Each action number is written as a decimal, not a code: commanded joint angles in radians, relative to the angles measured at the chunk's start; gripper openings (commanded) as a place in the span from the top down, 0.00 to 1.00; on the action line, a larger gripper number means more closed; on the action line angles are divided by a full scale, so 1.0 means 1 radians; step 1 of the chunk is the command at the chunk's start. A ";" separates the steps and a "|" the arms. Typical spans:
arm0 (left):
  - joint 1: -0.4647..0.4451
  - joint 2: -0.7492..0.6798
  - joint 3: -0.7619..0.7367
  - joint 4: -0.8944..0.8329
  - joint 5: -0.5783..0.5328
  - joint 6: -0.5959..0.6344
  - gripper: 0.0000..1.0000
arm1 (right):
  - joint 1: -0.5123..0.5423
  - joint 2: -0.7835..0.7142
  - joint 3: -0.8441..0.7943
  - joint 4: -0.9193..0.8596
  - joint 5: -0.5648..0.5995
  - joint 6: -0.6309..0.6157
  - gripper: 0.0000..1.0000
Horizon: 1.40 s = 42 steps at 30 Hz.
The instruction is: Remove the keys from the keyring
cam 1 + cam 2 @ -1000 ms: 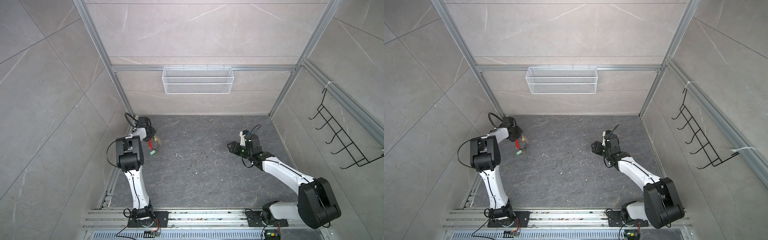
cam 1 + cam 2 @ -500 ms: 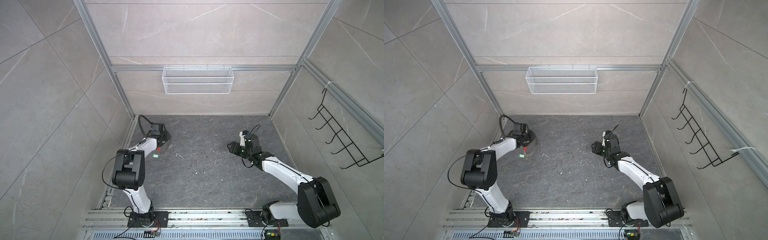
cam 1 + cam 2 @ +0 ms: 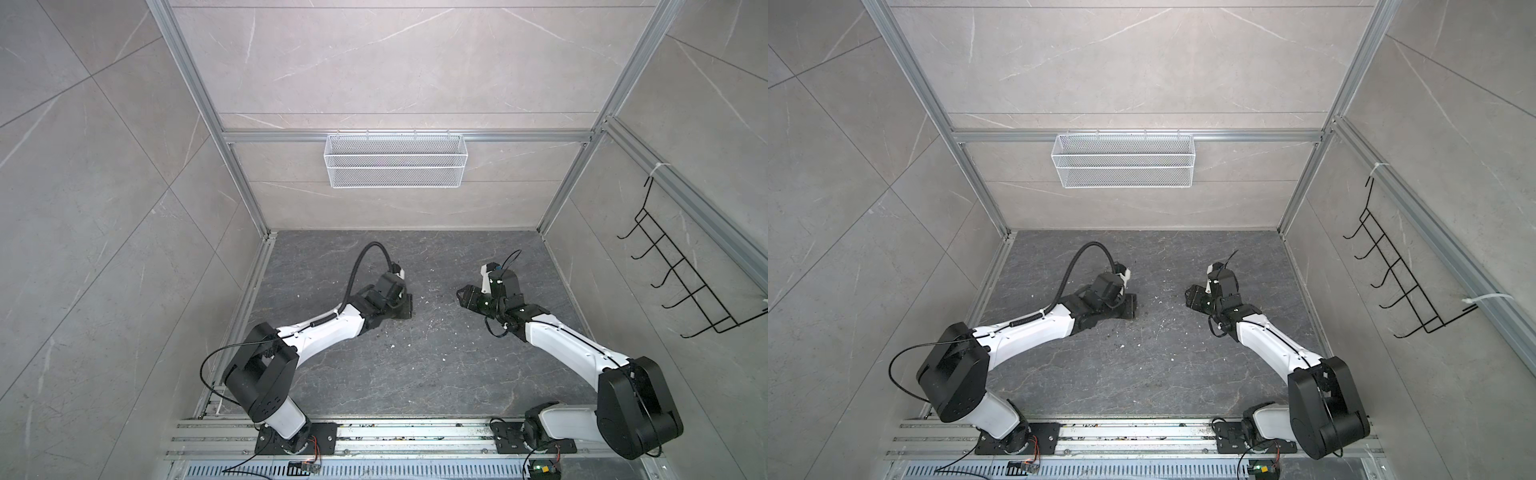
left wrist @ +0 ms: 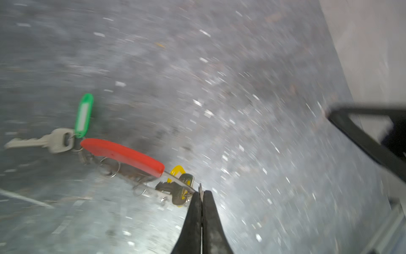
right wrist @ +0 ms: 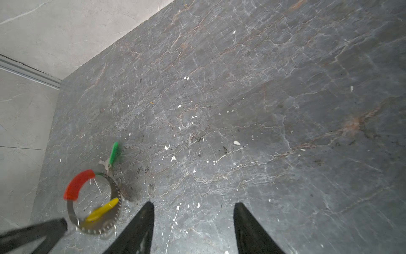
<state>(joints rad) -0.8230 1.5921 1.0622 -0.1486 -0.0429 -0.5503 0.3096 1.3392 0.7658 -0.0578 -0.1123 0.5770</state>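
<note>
Left claw (image 4: 201,193) clenched on the thin metal edge of the keyring (image 4: 123,156), the hoop apparently held just above the desk (image 5: 263,110), though blur left that uncertain. Green-tagged key (image 4: 55,140) and yellow-tagged key (image 4: 183,190) both hung on it. Right claw (image 5: 194,204) stood released, empty, nearby. Step in hand: presenting the ring. The next move probably called for the right claw to pinch one key and work it off.

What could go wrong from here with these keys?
The left gripper pinches the keyring only with its very tips on the thin band, so it may slip out. The green-tagged key and yellow-tagged key sit loose among small split rings, so the open right gripper may grab the wrong piece.
</note>
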 commanded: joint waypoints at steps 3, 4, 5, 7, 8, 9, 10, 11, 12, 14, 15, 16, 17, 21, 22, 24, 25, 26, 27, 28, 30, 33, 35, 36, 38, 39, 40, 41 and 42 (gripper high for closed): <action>-0.116 0.005 0.028 -0.104 0.025 0.069 1.00 | 0.006 -0.029 -0.027 -0.034 0.009 0.027 0.40; -0.137 0.017 0.023 -0.108 0.045 0.069 1.00 | 0.006 -0.032 -0.035 -0.035 0.007 0.030 0.41; -0.155 0.032 0.021 -0.115 0.060 0.070 1.00 | 0.006 -0.034 -0.038 -0.037 0.005 0.030 0.41; -0.199 0.070 0.026 -0.131 0.081 0.080 1.00 | 0.006 -0.037 -0.046 -0.042 0.003 0.032 0.41; -0.215 0.088 0.035 -0.142 0.084 0.083 1.00 | 0.005 -0.037 -0.047 -0.042 0.001 0.032 0.41; -0.230 0.105 0.047 -0.151 0.085 0.092 0.98 | 0.005 -0.037 -0.052 -0.043 0.000 0.034 0.41; -0.237 0.117 0.060 -0.155 0.094 0.103 0.96 | 0.006 -0.037 -0.055 -0.044 0.000 0.035 0.41; -0.239 0.123 0.071 -0.159 0.102 0.110 0.92 | 0.005 -0.035 -0.057 -0.046 -0.001 0.038 0.41; -0.241 0.130 0.081 -0.160 0.106 0.116 0.88 | 0.006 -0.033 -0.059 -0.048 -0.001 0.040 0.41; -0.240 0.134 0.091 -0.165 0.102 0.120 0.81 | 0.008 -0.028 -0.061 -0.054 -0.007 0.040 0.42; -0.240 0.127 0.093 -0.169 0.089 0.122 0.75 | 0.008 -0.028 -0.060 -0.061 -0.013 0.039 0.42; -0.240 0.113 0.087 -0.165 0.077 0.119 0.69 | 0.008 -0.028 -0.059 -0.068 -0.017 0.038 0.42; -0.239 0.094 0.077 -0.154 0.062 0.114 0.63 | 0.009 -0.028 -0.060 -0.072 -0.021 0.037 0.41; -0.234 -0.013 0.011 -0.096 -0.001 0.098 0.50 | 0.029 -0.035 -0.066 -0.075 -0.080 0.012 0.37; -0.232 -0.036 -0.003 -0.095 -0.028 0.101 0.49 | 0.039 -0.033 -0.062 -0.081 -0.095 0.004 0.36; -0.211 -0.066 -0.024 -0.118 -0.094 0.092 0.47 | 0.061 -0.035 -0.057 -0.095 -0.132 -0.009 0.36; -0.182 -0.076 -0.041 -0.129 -0.101 0.071 0.47 | 0.078 -0.035 -0.059 -0.102 -0.157 -0.015 0.36; -0.149 -0.087 -0.062 -0.131 -0.092 0.046 0.47 | 0.092 -0.038 -0.060 -0.110 -0.174 -0.019 0.36; -0.113 -0.107 -0.100 -0.108 -0.063 0.024 0.47 | 0.109 -0.044 -0.064 -0.120 -0.192 -0.026 0.37; -0.088 -0.129 -0.143 -0.074 -0.030 0.008 0.47 | 0.125 -0.057 -0.071 -0.132 -0.205 -0.032 0.38; -0.074 -0.168 -0.189 -0.050 -0.030 0.005 0.47 | 0.159 -0.091 -0.089 -0.151 -0.226 -0.053 0.43; -0.074 -0.194 -0.201 -0.075 -0.062 0.015 0.47 | 0.219 -0.143 -0.109 -0.204 -0.207 -0.083 0.45; -0.075 -0.198 -0.206 -0.081 -0.066 0.019 0.46 | 0.255 -0.161 -0.125 -0.234 -0.175 -0.085 0.51; -0.075 -0.199 -0.208 -0.086 -0.070 0.017 0.45 | 0.279 -0.182 -0.140 -0.247 -0.133 -0.075 0.58; -0.076 -0.210 -0.223 -0.081 -0.088 0.014 0.44 | 0.322 -0.250 -0.188 -0.221 -0.059 -0.059 0.61; -0.075 -0.225 -0.243 -0.063 -0.103 0.012 0.44 | 0.346 -0.309 -0.226 -0.187 -0.017 -0.044 0.60; -0.076 -0.243 -0.267 -0.036 -0.115 0.009 0.43 | 0.359 -0.362 -0.265 -0.145 -0.002 -0.028 0.57; -0.076 -0.260 -0.286 -0.016 -0.130 0.004 0.43 | 0.359 -0.395 -0.289 -0.113 0.000 -0.014 0.51; -0.076 -0.277 -0.303 -0.001 -0.148 -0.002 0.42 | 0.359 -0.405 -0.297 -0.100 0.011 0.003 0.44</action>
<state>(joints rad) -0.8982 1.3800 0.7902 -0.2073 -0.1303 -0.5285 0.6624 0.9894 0.5060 -0.2195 -0.1909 0.5400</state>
